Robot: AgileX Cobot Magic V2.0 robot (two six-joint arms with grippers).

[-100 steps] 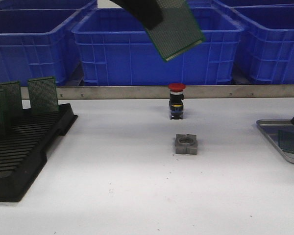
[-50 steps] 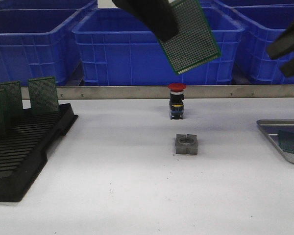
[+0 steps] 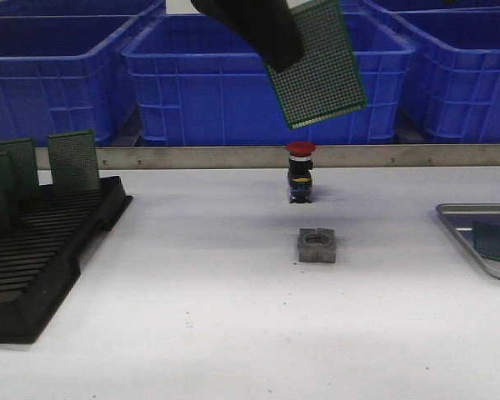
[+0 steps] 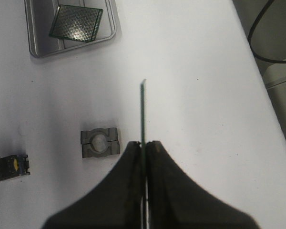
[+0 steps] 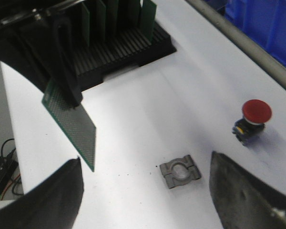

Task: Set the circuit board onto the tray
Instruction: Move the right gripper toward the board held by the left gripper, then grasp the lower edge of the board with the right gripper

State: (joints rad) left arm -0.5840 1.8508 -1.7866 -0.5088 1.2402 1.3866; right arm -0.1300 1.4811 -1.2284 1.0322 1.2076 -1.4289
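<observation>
Pinching a green circuit board (image 3: 318, 65) by one edge between the closed fingers of my left gripper (image 4: 144, 145); jaws shut flat on both faces, board seen edge-on from the left wrist camera, and tilted and well above the white table (image 3: 233, 275) in the front view. Below my left gripper, on the table: a grey metal block (image 4: 100, 142) with a round bore, and further out to one side of it a black pushbutton switch (image 3: 300, 171) with a red cap. The tray (image 4: 35, 38) lies on the table well ahead of my left fingertips, beyond the block; a second green board (image 4: 76, 23) rests flat inside it, touching the bottom. In the front view only part of the tray shows, at the table's far right edge. My right gripper (image 5: 143, 191) is spread wide, fingers (image 5: 243, 191) far apart, nothing between them; block and switch visible on the table through the gap. Behind my left gripper, a black slotted rack (image 3: 42, 250) holds several boards upright. Blue bins (image 3: 233, 75) stand beyond the table's metal edge strip
</observation>
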